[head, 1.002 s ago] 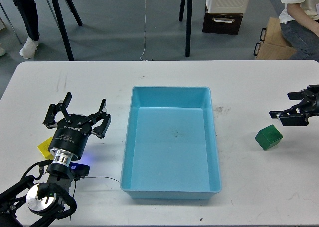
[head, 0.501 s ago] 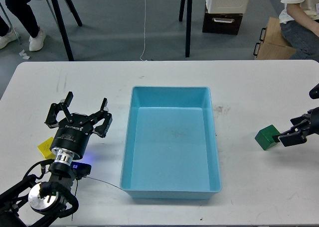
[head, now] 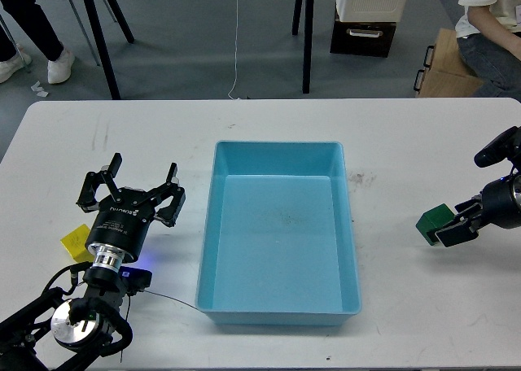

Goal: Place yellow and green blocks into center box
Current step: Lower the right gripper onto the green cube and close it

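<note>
A green block point(head: 435, 220) sits on the white table point(head: 407, 135) right of the blue plastic box point(head: 278, 233); the right gripper point(head: 453, 229) reaches in low, fingers still above it, their spread unclear; a yellow block point(head: 75, 241) lies far left beside the left gripper point(head: 132, 194), held level, fingers spread wide, holding nothing.
</note>
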`<state>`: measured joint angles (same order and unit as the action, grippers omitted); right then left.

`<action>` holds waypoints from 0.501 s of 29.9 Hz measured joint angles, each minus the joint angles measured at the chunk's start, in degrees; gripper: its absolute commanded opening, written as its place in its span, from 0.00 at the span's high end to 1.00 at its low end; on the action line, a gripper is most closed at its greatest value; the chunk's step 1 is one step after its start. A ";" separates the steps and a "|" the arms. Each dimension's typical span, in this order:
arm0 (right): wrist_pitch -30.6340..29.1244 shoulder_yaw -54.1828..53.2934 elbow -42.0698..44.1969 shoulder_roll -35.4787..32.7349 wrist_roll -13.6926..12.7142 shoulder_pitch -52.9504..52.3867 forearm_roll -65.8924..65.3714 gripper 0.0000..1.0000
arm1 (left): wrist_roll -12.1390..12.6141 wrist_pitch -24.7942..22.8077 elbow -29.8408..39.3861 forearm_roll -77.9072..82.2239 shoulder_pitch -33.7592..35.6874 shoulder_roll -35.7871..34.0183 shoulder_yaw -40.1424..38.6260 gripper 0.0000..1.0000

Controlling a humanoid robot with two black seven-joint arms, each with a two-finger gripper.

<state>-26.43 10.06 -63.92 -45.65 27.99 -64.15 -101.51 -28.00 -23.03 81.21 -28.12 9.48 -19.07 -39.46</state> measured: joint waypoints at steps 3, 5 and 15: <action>0.31 0.02 1.21 1.30 0.00 0.42 0.00 0.05 | 0.00 -0.01 -0.01 0.00 -0.06 0.05 0.00 0.00; 0.59 0.03 1.75 2.00 0.00 0.55 0.00 0.05 | 0.00 -0.02 -0.12 0.00 -0.06 0.04 0.00 0.00; 1.63 0.03 4.60 4.88 0.00 1.06 -0.26 0.21 | 0.00 -0.08 -0.86 0.00 0.00 -0.03 -0.05 0.00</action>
<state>-24.80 10.09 -59.32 -40.76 28.00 -63.09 -101.77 -28.00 -23.11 80.35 -28.12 9.48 -19.10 -39.50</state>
